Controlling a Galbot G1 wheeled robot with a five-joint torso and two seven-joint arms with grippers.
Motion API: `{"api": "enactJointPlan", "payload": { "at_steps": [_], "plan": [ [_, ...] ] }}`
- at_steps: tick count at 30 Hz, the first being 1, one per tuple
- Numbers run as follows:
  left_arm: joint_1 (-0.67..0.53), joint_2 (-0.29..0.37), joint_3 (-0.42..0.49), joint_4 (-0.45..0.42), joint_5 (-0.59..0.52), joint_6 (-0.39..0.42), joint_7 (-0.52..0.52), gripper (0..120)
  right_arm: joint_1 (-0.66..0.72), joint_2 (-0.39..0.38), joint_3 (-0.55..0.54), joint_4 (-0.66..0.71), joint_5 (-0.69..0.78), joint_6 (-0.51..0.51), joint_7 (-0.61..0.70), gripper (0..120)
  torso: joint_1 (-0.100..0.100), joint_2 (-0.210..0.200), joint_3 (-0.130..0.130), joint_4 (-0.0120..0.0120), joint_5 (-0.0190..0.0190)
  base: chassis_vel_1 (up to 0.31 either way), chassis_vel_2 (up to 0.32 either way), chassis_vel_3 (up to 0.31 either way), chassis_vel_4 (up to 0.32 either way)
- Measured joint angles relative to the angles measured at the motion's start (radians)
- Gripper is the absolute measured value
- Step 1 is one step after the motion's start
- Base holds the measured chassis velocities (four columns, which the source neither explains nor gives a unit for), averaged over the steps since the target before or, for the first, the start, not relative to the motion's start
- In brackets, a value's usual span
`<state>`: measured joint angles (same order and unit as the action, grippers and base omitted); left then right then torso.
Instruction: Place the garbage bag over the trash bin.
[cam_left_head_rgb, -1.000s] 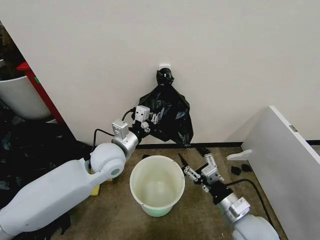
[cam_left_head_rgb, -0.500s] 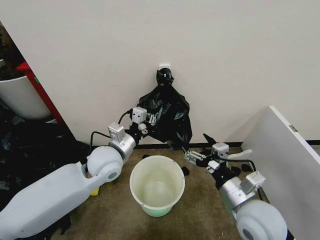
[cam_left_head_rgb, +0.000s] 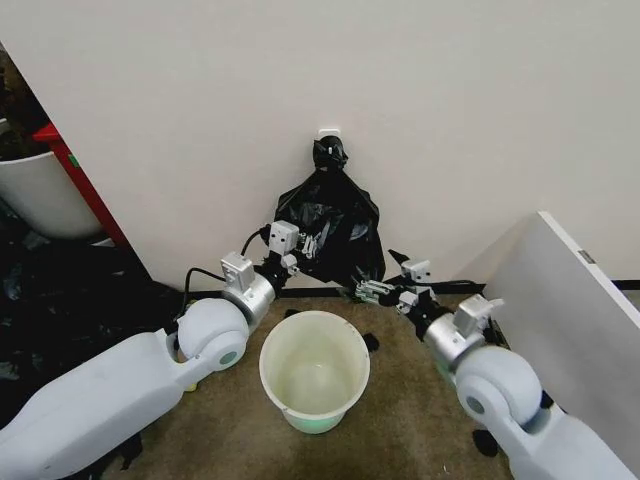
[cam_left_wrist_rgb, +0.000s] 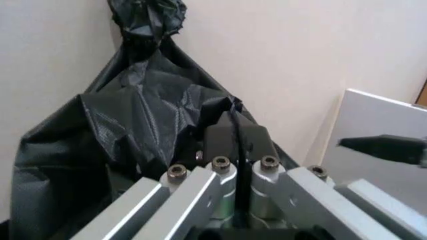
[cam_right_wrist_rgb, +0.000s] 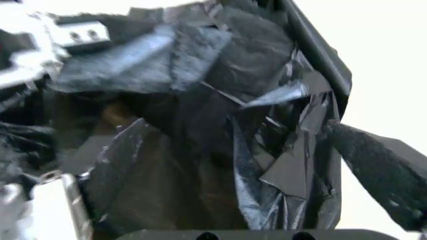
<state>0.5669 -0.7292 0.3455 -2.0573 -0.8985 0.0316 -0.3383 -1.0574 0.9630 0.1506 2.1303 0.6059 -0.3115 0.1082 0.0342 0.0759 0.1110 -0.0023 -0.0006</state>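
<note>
Round cream-white plastic trash bin stands on the floor, nothing inside. Glossy black plastic garbage bag hangs on the wall above it. My left gripper is pinched closed on it; my right gripper seems parted at its lower edge.

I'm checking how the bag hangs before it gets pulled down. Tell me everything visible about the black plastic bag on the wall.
The thin, glossy, crinkled black plastic garbage bag hangs against the pale wall from a small white hook, bunched into a knot at its top and fanning wider below. It hangs behind and above the round cream-white trash bin on the floor. The left gripper is shut on its left side, pinching a fold. The right gripper is open at its lower right edge, with bag plastic between its fingers.
</note>
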Motion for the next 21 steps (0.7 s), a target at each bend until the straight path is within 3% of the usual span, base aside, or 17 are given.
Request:
{"api": "enactJointPlan", "payload": {
  "at_steps": [2,4,6,8,12,18,21],
  "plan": [
    [0.009,0.002,-0.015,-0.004,0.004,0.004,0.0,0,0.034,-0.028,-0.04,-0.03,-0.002,-0.002,0.003,84,0.0,0.0,0.0,-0.0002,-0.0001,0.0,0.0,0.0,0.0],
    [0.011,0.003,-0.018,-0.005,0.004,0.004,0.0,0,0.039,-0.032,-0.046,-0.036,-0.004,-0.002,0.003,82,0.0,0.0,0.0,-0.0003,-0.0001,0.0,0.0,0.0,0.0],
    [0.021,0.005,-0.031,-0.009,0.004,0.005,0.002,0,0.079,-0.046,-0.093,-0.063,-0.015,-0.006,0.003,70,0.0,0.0,0.0,-0.0005,0.0,0.0,0.0,0.0,0.0],
    [0.025,0.005,-0.034,-0.009,0.004,0.005,0.004,0,0.095,-0.044,-0.108,-0.071,-0.019,-0.011,0.003,67,0.0,0.0,0.0,-0.0003,-0.0001,0.0,0.0,0.0,0.0],
    [0.046,0.009,-0.051,-0.011,0.01,0.005,0.011,0,0.163,-0.026,-0.169,-0.106,-0.051,-0.003,0.036,48,0.0,0.0,0.0,-0.0001,0.0,0.0,0.0,0.0,0.0],
    [0.067,0.012,-0.069,-0.013,0.018,0.002,0.018,0,0.209,-0.027,-0.201,-0.12,-0.053,-0.014,0.042,30,0.0,0.0,0.0,-0.0002,-0.0001,0.0,0.0,0.0,0.0],
    [0.091,0.015,-0.09,-0.016,0.024,0.002,0.019,0,0.232,-0.03,-0.225,-0.136,-0.047,-0.032,0.042,16,0.0,0.0,0.0,-0.0003,-0.0002,0.0,0.0,0.0,0.0]
  ]
}}
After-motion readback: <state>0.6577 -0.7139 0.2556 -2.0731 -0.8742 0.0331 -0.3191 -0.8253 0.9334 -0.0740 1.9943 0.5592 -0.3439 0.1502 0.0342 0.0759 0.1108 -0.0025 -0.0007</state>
